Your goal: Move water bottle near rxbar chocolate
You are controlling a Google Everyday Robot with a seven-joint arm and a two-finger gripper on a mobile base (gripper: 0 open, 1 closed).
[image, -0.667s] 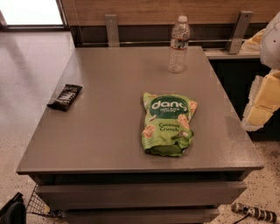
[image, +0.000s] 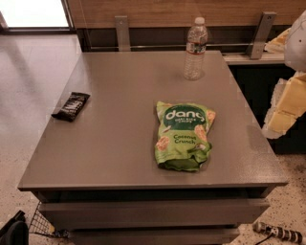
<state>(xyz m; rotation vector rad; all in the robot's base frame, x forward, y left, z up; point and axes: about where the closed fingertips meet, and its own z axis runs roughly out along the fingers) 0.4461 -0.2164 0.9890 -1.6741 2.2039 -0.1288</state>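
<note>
Water bottle (image: 195, 49) upper centre, rxbar chocolate (image: 71, 105) far left
Gripper (image: 287, 103) at right edge, nothing grasped yet; open

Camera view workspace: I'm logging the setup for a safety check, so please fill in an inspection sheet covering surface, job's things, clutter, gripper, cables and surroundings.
Surface: flat grey table top, carrying three items.
Job's things: small clear ribbed plastic water bottle with a white cap, upright near the far edge, right of centre; small flat black rxbar chocolate wrapper lying near the left edge. The two are well apart.
Clutter: large green "dang" chips bag lying flat, near-right of centre.
Gripper: gripper beyond the table's right edge, apart from all three items.
Cables: striped cable end on the floor, bottom right.
Surroundings: speckled floor; wood-panelled wall behind; black wire basket bottom left.
</note>
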